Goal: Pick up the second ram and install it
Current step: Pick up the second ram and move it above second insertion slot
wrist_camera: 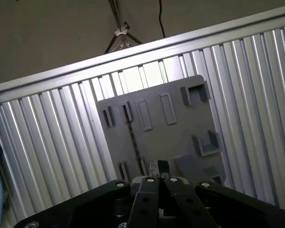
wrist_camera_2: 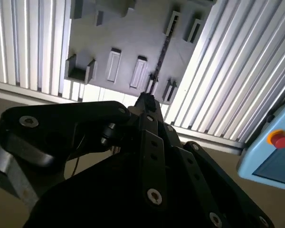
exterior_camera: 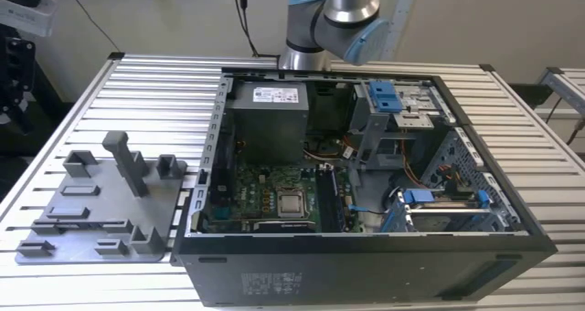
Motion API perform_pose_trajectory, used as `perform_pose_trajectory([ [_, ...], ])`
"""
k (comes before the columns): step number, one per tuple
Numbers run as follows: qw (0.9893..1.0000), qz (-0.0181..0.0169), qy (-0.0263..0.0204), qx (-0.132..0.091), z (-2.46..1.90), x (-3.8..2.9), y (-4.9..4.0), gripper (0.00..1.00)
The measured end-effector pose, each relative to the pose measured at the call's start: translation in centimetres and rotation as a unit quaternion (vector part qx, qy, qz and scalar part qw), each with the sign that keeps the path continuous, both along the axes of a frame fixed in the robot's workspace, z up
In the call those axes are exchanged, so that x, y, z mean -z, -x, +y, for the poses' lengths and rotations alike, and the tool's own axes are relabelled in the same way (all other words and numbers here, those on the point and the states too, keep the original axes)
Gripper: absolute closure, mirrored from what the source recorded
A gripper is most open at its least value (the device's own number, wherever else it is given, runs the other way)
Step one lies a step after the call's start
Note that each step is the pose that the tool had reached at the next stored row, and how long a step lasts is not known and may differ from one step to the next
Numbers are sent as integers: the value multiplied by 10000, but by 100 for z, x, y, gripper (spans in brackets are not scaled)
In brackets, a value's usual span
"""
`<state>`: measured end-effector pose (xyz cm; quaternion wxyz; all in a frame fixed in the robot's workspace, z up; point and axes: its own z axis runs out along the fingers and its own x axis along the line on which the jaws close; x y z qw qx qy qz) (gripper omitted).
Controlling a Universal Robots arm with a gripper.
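The gripper (wrist_camera: 159, 167) hangs high over the table. In both wrist views its black linkages run together to a point, so the tips look pressed together with nothing pinched between them.

Past those tips lies the grey fixture plate (wrist_camera: 180, 137). On it the second ram (wrist_camera: 134, 142) stands on edge in its slots and shows as a thin dark strip running across the plate. In the second wrist view the strip's near end seems to meet the gripper's tip. I judge that to be only the line of sight, with the stick well below the gripper and apart from it.

In the exterior view the plate sits at the lower left of the frame on the slatted aluminium table (exterior_camera: 155, 85). It is just beside the open computer case (exterior_camera: 366, 273), which takes up the centre and right. The arm (exterior_camera: 329, 16) rises at the top centre, behind the case.

By my reading the task is at its start. The stick is in its holder and not yet grasped, so lifting it, carrying it to the case and seating it are all left to do.
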<state>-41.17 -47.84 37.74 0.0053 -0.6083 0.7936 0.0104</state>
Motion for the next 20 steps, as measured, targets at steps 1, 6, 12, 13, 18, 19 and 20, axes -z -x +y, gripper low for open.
perform_pose_trajectory([
  [1,10000,-18,3,-74,0,1,0,89],
  [6,9988,-70,5,-483,0,8,0,89],
  [12,9950,-74,2,-999,0,21,4,89],
  [13,9942,-74,1,-1072,-1,25,6,89],
  [18,9934,-73,1,-1146,7,29,11,89],
  [19,9934,-73,1,-1146,9,30,11,89],
  [20,9934,-73,1,-1146,12,29,10,89],
])
